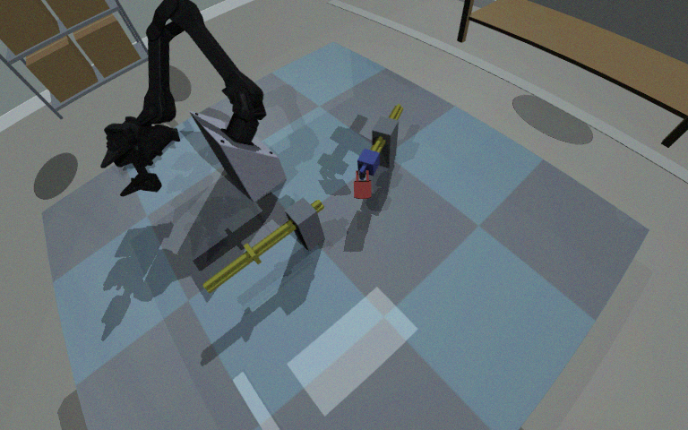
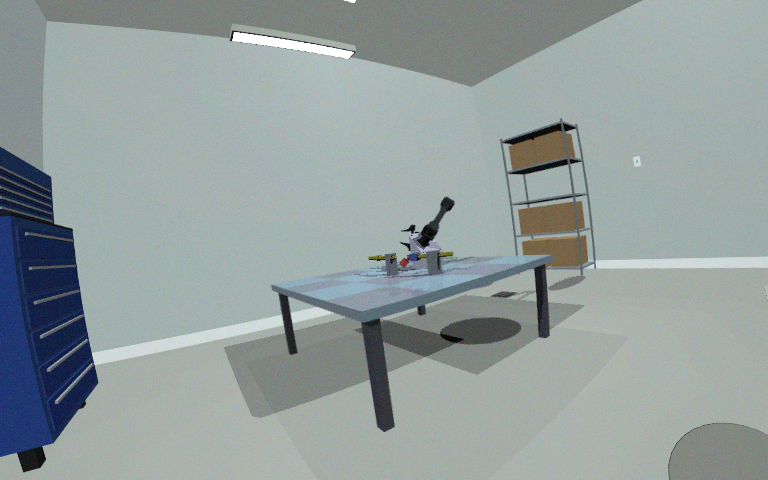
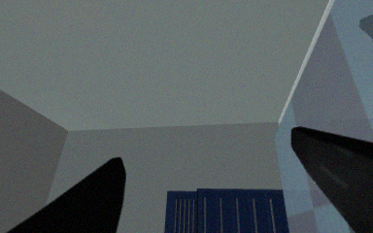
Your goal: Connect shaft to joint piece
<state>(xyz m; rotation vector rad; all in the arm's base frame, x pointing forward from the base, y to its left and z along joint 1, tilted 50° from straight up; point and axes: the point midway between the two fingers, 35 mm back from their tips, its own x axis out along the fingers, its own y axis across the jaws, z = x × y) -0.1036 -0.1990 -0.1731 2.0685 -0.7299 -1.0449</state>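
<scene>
The red square joint piece (image 1: 362, 190) (image 2: 403, 262) hangs on the blue hinge part (image 1: 368, 161) (image 2: 413, 256) at the end of the fixed yellow shaft (image 1: 397, 111) (image 2: 446, 254). In the top view it faces the bottom of the picture, turned away from the second shaft's line; its opening is not visible. The fixed shaft passes through a grey block (image 1: 387, 126) (image 2: 433, 263). The second yellow shaft (image 1: 273, 239) (image 2: 376, 258), with a crosspiece (image 1: 252, 253), runs through the other grey block (image 1: 310, 225) (image 2: 391, 264); its near end is apart from the joint piece. My gripper (image 1: 113, 179) (image 2: 402, 237) (image 3: 207, 150) is open and empty, far left of both.
The white arm base (image 1: 248, 162) stands between my gripper and the joint piece. The checkered table (image 1: 553, 243) (image 2: 334, 289) carries everything. A blue cabinet (image 2: 48, 316) (image 3: 238, 211) and a shelf rack (image 2: 578, 195) stand away from the table.
</scene>
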